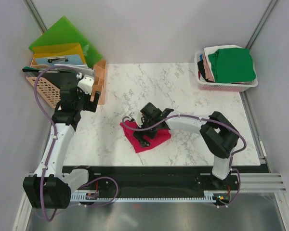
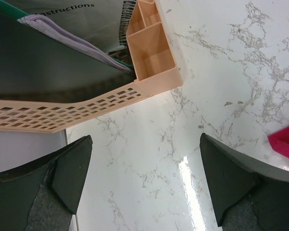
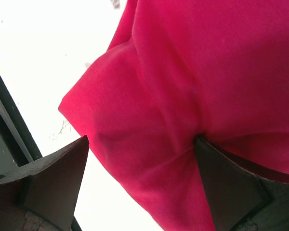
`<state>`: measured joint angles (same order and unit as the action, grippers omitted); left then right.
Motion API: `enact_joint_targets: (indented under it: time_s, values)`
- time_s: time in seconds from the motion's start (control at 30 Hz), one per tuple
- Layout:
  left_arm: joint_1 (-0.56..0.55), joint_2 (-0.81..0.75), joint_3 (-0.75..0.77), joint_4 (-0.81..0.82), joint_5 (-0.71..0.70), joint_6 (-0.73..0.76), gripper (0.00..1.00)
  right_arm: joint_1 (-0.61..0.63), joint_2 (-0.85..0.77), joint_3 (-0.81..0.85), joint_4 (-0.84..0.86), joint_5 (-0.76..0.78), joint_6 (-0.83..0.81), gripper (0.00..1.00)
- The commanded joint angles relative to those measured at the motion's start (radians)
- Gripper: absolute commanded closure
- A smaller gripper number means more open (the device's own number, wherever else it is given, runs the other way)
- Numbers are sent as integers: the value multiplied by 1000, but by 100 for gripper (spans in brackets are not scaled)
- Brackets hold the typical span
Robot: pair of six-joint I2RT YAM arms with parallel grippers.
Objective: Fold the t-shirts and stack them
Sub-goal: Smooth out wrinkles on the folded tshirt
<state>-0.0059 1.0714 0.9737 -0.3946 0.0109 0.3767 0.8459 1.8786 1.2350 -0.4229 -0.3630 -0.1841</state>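
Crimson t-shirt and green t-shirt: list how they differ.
1. The crimson t-shirt lies alone on the table; the green t-shirt tops a pile in the pink basket.
2. The crimson t-shirt is bunched and creased; the green t-shirt lies flat.
3. The right claw stands open over the crimson t-shirt; no claw is near the green t-shirt.
Both are plain-coloured cloth.
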Motion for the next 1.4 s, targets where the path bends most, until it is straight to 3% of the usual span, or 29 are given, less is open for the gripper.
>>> enact_joint_targets:
  time_s: [0.0,0.17,0.33,0.53,0.87,1.17,1.37]
  values:
    - [4,-4,-15,39,26,-19,0,9,-119,-34,29,114,-29,2]
    - [4,-2,-47,51,29,-9,0,9,-310,36,29,194,-121,2]
    - [4,-1,-63,60,27,-12,0,8,-401,69,39,318,-167,2]
    - [4,9,-59,62,37,-38,0,8,-265,40,72,426,-103,2]
    - [3,-7,-69,48,40,-28,0,7,20,101,144,375,-12,2]
    - [4,-1,-86,49,54,-32,0,7,129,81,164,305,54,2]
    - [4,-5,-84,45,58,-32,0,-4,287,180,184,416,41,2]
